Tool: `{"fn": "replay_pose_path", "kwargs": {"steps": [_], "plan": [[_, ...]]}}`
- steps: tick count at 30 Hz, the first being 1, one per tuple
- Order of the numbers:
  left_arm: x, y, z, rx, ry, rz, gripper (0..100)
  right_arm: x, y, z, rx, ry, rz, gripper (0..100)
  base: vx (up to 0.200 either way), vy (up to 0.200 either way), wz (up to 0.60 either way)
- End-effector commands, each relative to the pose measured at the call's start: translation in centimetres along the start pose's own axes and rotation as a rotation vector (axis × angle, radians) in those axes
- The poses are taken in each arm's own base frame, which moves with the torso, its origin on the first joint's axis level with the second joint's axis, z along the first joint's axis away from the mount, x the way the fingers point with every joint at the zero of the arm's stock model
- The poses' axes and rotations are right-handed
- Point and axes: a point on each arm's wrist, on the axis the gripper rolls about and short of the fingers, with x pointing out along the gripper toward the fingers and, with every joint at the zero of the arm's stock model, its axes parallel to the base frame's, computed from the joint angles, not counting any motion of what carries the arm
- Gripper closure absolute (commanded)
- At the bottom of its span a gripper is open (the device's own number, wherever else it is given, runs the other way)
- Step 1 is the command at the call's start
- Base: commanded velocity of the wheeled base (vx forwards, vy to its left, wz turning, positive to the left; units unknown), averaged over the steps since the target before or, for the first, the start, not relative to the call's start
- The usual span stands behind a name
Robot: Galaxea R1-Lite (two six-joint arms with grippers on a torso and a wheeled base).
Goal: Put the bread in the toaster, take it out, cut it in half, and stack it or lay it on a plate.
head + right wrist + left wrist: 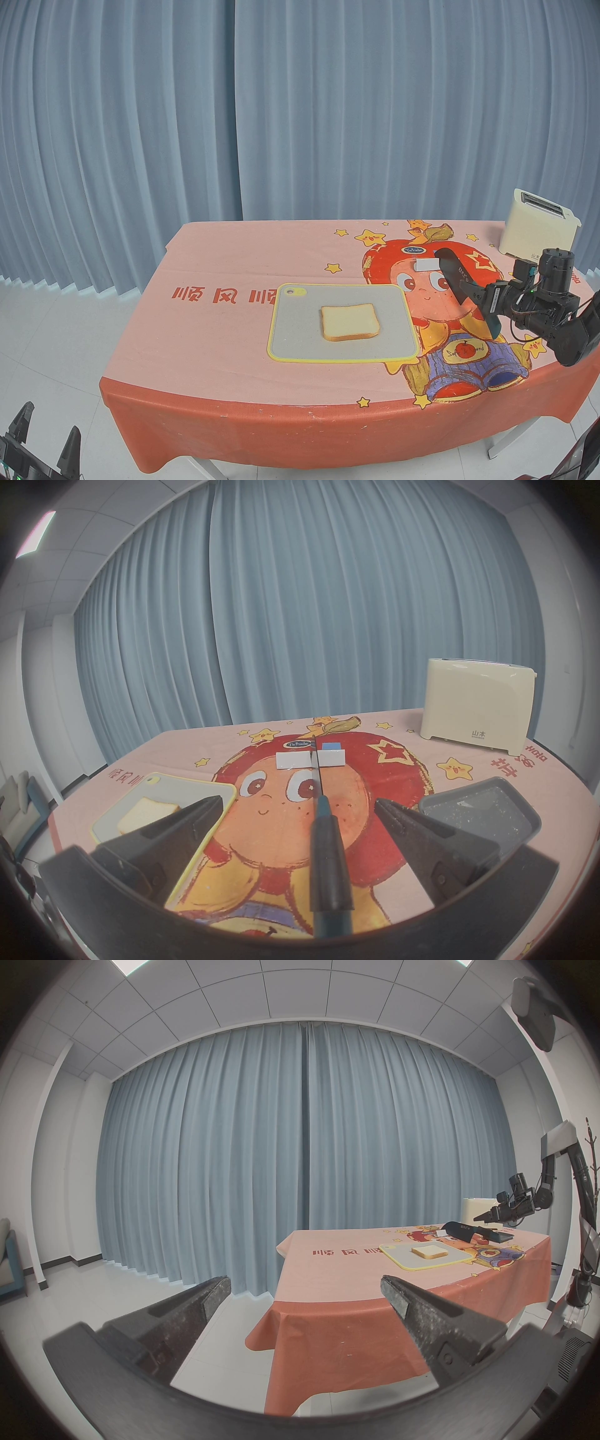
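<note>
Head view: the bread (350,322), a single pale slice, lies flat near the middle of a grey cutting board (300,337) with a yellow rim. The board rests on the table (250,262), which is covered with a pink printed cloth. The cream toaster (537,228) stands upright at the table's rear right corner, well apart from the board, with its slot facing up. A knife (455,275) with a dark blade sits between the board and the toaster, above the cartoon figure printed on the cloth. Its blade points toward the rear of the table. A blue-grey curtain (300,106) hangs behind the table.

Right wrist view: the right gripper (299,804) is released. Its two fingers (181,836) stand wide apart, one on each side of the knife handle, and neither touches it. The blade is seen edge-on and passes between two small white tabs (294,760) on the cloth. Whether the knife rests on the table cannot be determined. A dark grey tray (481,811) lies on the cloth just beside the gripper, on the toaster's side.

Left wrist view: the left gripper (306,1285) is also released and grasps nothing; its fingers are spread wide. It hangs low, off the table's front left, well apart from the bread and the board
</note>
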Motion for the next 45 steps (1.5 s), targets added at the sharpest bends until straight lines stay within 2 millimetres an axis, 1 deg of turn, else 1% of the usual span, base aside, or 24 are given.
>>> {"fn": "replay_pose_path", "kwargs": {"steps": [1, 11, 29, 30, 45], "plan": [[0.1, 0.0, -0.5, 0.0, 0.018, 0.0, 0, 1.0, -0.5, -1.3, -0.015, 0.031, -0.016, 0, 0.0, 0.0, 0.0], [0.1, 0.0, -0.5, 0.0, 0.018, 0.0, 0, 1.4, -0.4, -2.3, -0.017, 0.055, -0.016, 0, 0.0, 0.0, 0.0], [0.1, 0.0, -0.5, 0.0, 0.018, 0.0, 0, 1.3, -0.2, -2.5, -0.019, 0.063, -0.013, 0, 0.0, 0.0, 0.0], [0.1, 0.0, -0.5, 0.0, 0.018, 0.0, 0, 1.3, -0.2, -2.6, -0.019, 0.064, -0.012, 100, 0.0, 0.0, 0.0], [0.1, 0.0, -0.5, 0.0, 0.018, 0.0, 0, 1.3, -0.2, -2.3, -0.02, 0.052, -0.011, 100, 0.0, 0.0, 0.0]]}}
